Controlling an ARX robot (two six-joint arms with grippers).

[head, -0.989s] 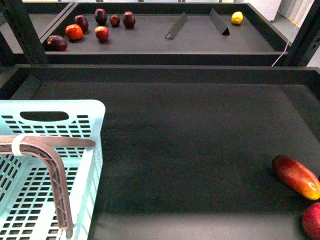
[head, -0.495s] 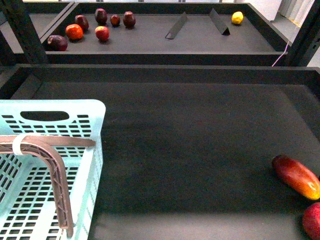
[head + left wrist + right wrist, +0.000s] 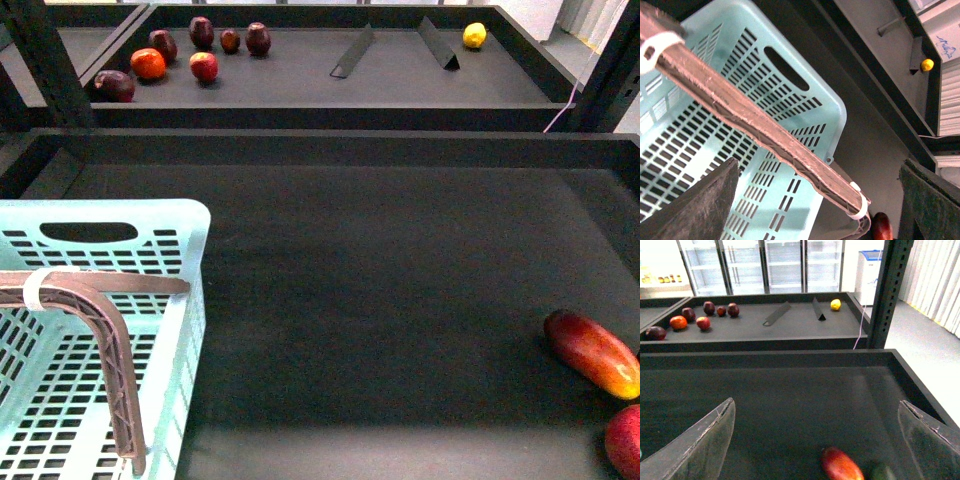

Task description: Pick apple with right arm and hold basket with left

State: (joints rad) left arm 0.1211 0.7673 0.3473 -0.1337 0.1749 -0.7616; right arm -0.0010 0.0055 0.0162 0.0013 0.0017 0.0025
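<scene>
The left gripper [image 3: 818, 162] has its dark jaws spread wide, with nothing clamped between them. The right gripper [image 3: 816, 401] has its dark jaws just as wide apart and empty, the wrist aimed forward and tipped slightly downward.

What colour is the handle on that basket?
The handle is brown, banded with white tape; the left wrist view shows it best.
</scene>
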